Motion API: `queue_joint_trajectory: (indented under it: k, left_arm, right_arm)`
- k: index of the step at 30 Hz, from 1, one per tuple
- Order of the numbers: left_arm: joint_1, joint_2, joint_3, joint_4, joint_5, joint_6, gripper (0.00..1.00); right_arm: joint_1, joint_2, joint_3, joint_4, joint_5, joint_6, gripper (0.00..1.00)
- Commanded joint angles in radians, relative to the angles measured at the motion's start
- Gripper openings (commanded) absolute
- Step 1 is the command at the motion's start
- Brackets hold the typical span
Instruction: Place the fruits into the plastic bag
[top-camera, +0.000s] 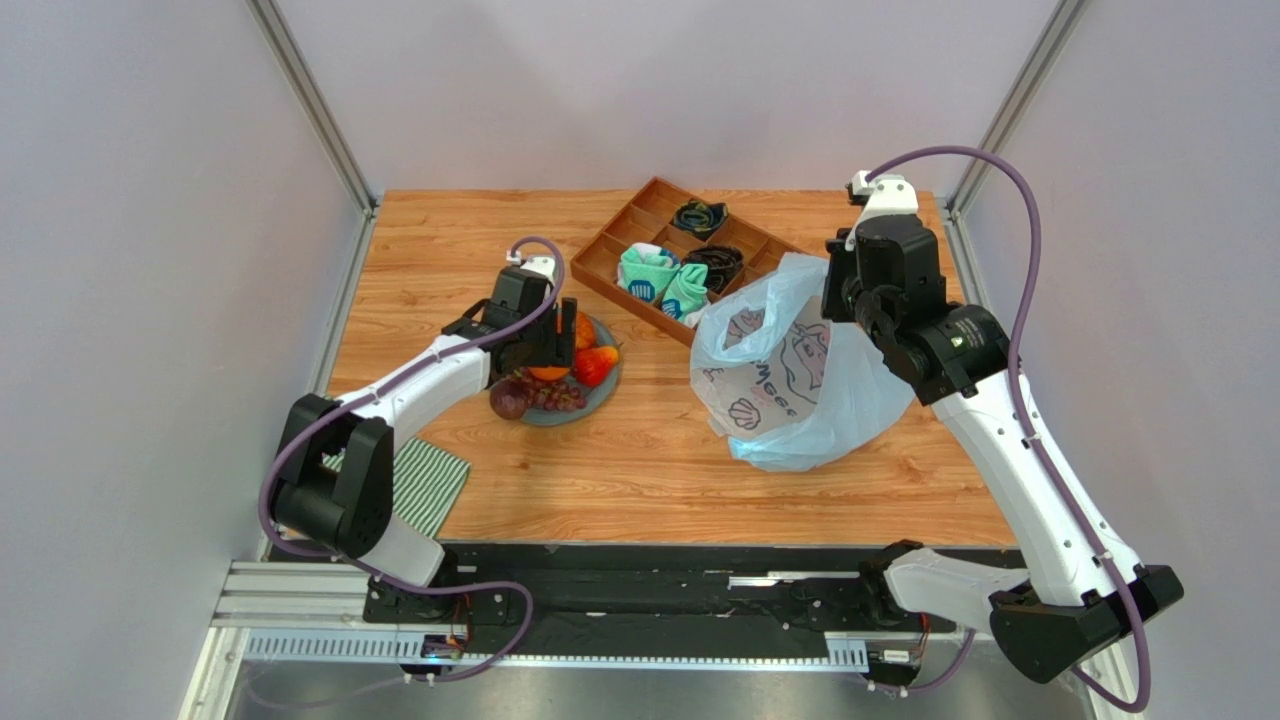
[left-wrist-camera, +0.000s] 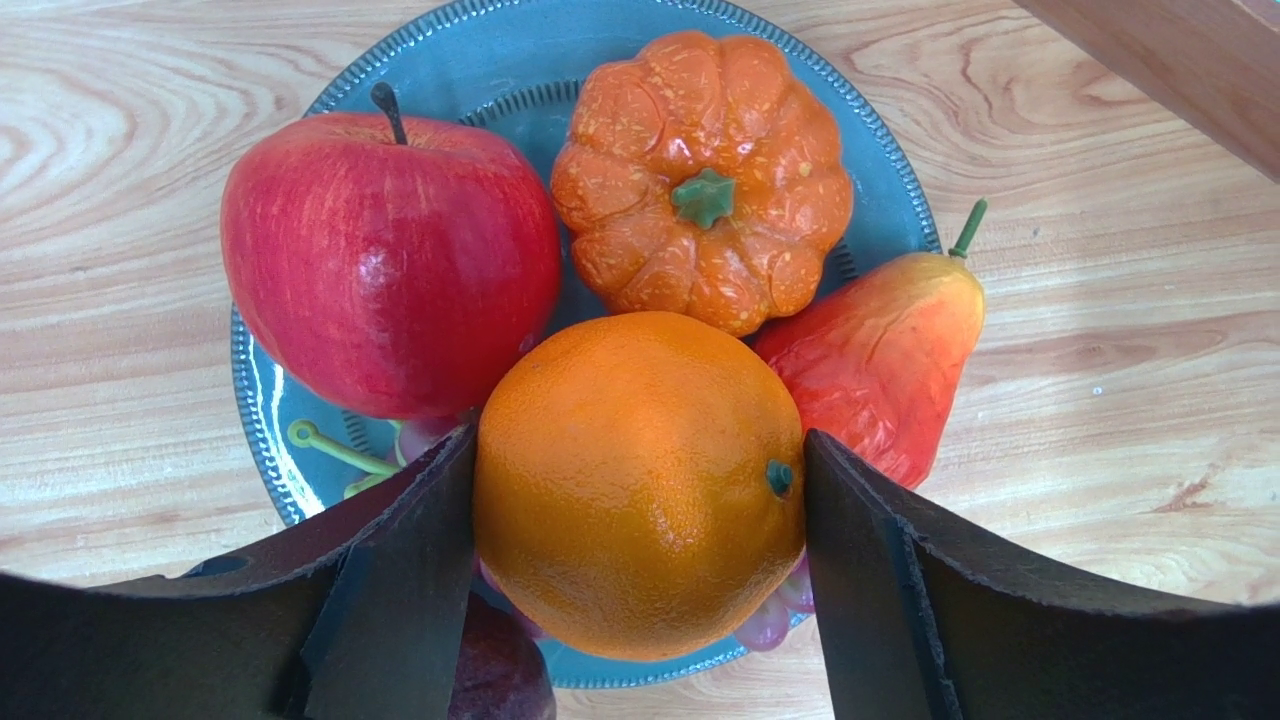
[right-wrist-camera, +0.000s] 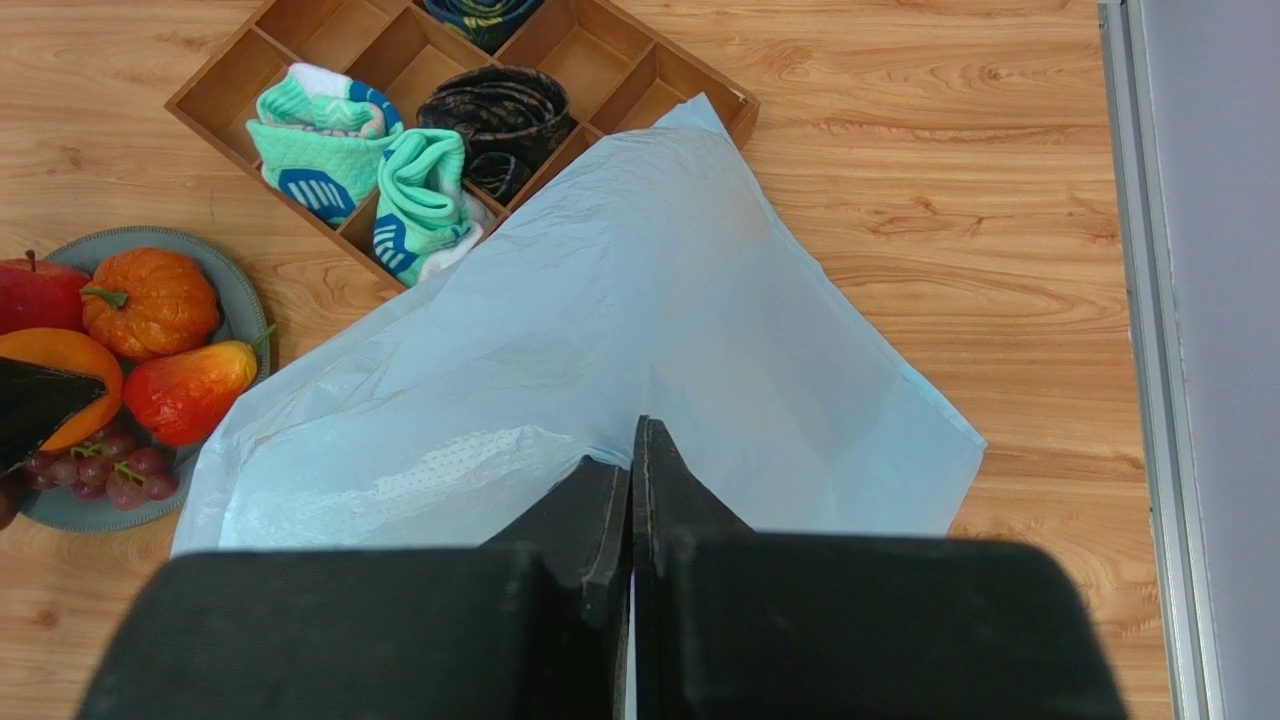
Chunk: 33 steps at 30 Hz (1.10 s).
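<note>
On the wooden counter (top-camera: 646, 480) my left gripper (left-wrist-camera: 640, 450) pinches the orange (left-wrist-camera: 631, 510) on the plate (left-wrist-camera: 511, 60) toward the left edge, and I fear its smooth round skin slips free before the plastic bag (right-wrist-camera: 646, 300), nipped by my closed right gripper (right-wrist-camera: 631, 450) near the right edge.
</note>
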Motion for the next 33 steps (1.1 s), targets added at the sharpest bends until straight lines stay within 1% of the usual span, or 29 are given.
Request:
queue_joint_trajectory:
  k: [1, 2, 3, 5, 7, 8, 9, 10, 11, 12, 13, 14, 16, 17, 19, 20, 22, 23, 25, 27, 30, 31, 33]
  left_arm:
    - [0.008, -0.063, 0.021, 0.011, 0.031, 0.021, 0.50]
    - [0.006, -0.073, 0.017, 0.022, 0.049, 0.024, 0.48]
    - [0.006, -0.101, 0.012, 0.028, 0.060, 0.033, 0.44]
    - [-0.003, -0.148, -0.014, 0.074, 0.100, 0.048, 0.44]
    - [-0.024, -0.254, -0.043, 0.131, 0.126, 0.090, 0.43]
    - [-0.061, -0.298, -0.078, 0.202, 0.150, 0.106, 0.43]
    - [-0.083, -0.389, -0.095, 0.246, 0.184, 0.145, 0.43]
    - [-0.104, -0.432, -0.109, 0.281, 0.227, 0.162, 0.43]
    - [-0.154, -0.470, -0.127, 0.374, 0.311, 0.176, 0.43]
    - [-0.184, -0.527, -0.129, 0.408, 0.354, 0.192, 0.43]
    - [-0.211, -0.546, -0.123, 0.468, 0.400, 0.196, 0.43]
    - [-0.268, -0.555, -0.117, 0.494, 0.487, 0.187, 0.43]
    - [-0.319, -0.535, -0.085, 0.565, 0.575, 0.157, 0.43]
    - [-0.369, -0.493, -0.074, 0.585, 0.639, 0.125, 0.43]
    - [-0.425, -0.437, -0.031, 0.617, 0.680, 0.113, 0.43]
    - [-0.474, -0.375, -0.014, 0.622, 0.683, 0.111, 0.43]
    - [-0.524, -0.308, 0.030, 0.646, 0.703, 0.102, 0.43]
    - [-0.534, -0.246, 0.046, 0.660, 0.717, 0.081, 0.43]
    - [-0.552, -0.192, 0.083, 0.691, 0.729, 0.062, 0.43]
    - [-0.555, -0.124, 0.106, 0.692, 0.726, 0.059, 0.43]
    - [-0.555, -0.063, 0.138, 0.682, 0.666, 0.061, 0.43]
    - [-0.557, -0.048, 0.146, 0.668, 0.604, 0.073, 0.43]
    - [-0.557, -0.038, 0.149, 0.657, 0.542, 0.093, 0.44]
  right_arm:
    - [0.000, -0.005, 0.005, 0.042, -0.002, 0.014, 0.00]
    - [-0.002, -0.007, 0.005, 0.042, -0.002, 0.014, 0.00]
    - [0.000, -0.007, 0.006, 0.044, -0.002, 0.016, 0.00]
    - [0.000, -0.010, 0.009, 0.041, -0.003, 0.014, 0.00]
    - [0.000, -0.010, 0.014, 0.039, -0.005, 0.016, 0.00]
    - [-0.002, -0.011, 0.014, 0.036, -0.005, 0.016, 0.00]
    - [0.000, -0.010, 0.015, 0.036, -0.005, 0.016, 0.00]
    - [0.000, -0.010, 0.017, 0.035, -0.005, 0.014, 0.00]
    - [0.000, -0.005, 0.018, 0.030, -0.003, 0.016, 0.00]
    - [-0.002, -0.004, 0.020, 0.030, -0.006, 0.014, 0.00]
    - [0.000, -0.002, 0.022, 0.027, -0.005, 0.016, 0.00]
    - [-0.002, -0.001, 0.023, 0.025, -0.006, 0.017, 0.00]
    - [-0.002, -0.002, 0.026, 0.027, -0.011, 0.020, 0.00]
    - [0.000, -0.002, 0.029, 0.027, -0.016, 0.019, 0.00]
    - [0.000, -0.004, 0.031, 0.027, -0.022, 0.022, 0.00]
    - [0.000, -0.004, 0.029, 0.027, -0.023, 0.025, 0.00]
    - [-0.002, -0.007, 0.029, 0.027, -0.032, 0.028, 0.00]
    - [0.000, -0.007, 0.026, 0.028, -0.037, 0.030, 0.00]
    - [-0.002, -0.011, 0.023, 0.030, -0.045, 0.031, 0.00]
    - [0.000, -0.014, 0.018, 0.032, -0.055, 0.036, 0.00]
    - [-0.002, -0.024, 0.014, 0.036, -0.077, 0.037, 0.00]
    - [0.000, -0.027, 0.014, 0.038, -0.082, 0.036, 0.00]
    - [-0.002, -0.030, 0.011, 0.039, -0.094, 0.036, 0.00]
